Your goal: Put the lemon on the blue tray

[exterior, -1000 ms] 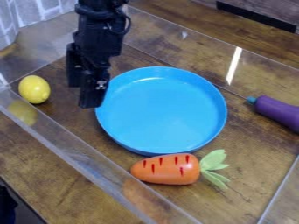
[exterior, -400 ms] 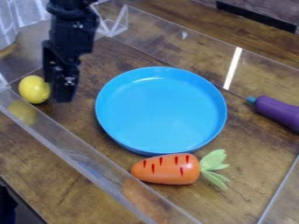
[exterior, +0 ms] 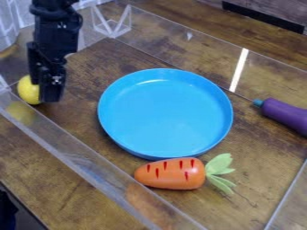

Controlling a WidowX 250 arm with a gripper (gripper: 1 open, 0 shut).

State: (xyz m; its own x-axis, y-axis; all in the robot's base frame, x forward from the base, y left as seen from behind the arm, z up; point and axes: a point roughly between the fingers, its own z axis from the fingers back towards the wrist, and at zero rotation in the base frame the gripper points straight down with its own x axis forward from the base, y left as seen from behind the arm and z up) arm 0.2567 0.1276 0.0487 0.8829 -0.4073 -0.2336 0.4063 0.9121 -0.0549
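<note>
One camera view, read from the near edge back. Nearest, low and centre-right: orange toy carrot (exterior: 171, 173) with green leaves, lying on its side on the wooden table (exterior: 276, 171), just below the tray rim and up against it. A clear plastic edge (exterior: 72, 157) runs diagonally across the lower left.

Mid-frame: blue tray (exterior: 166, 112), round, shallow rim, nothing on it. Right edge of frame: purple toy eggplant (exterior: 288, 114), well apart from the tray.

Left edge, mid-height: lemon (exterior: 27, 89), yellow, on the table, outside the tray and to its left. My pincer (exterior: 46, 83) sits right over it, pointing steeply down, and covers the right part of the fruit; roughly half of it still shows at the left of my fingers (exterior: 53, 87).

Pincer state: spread wide, nothing held. Whether a finger already touches the lemon I cannot tell from this angle.

Progress, my judgement: early. Approach to the lemon looks about complete; no grasp, no lift, no transfer. Left to do: settle around the fruit, close on it, raise it, carry it rightward over the rim, release on the blue surface.

Risk note: smooth, egg-shaped fruit may squirt out sideways if my fingers close off-centre.
</note>
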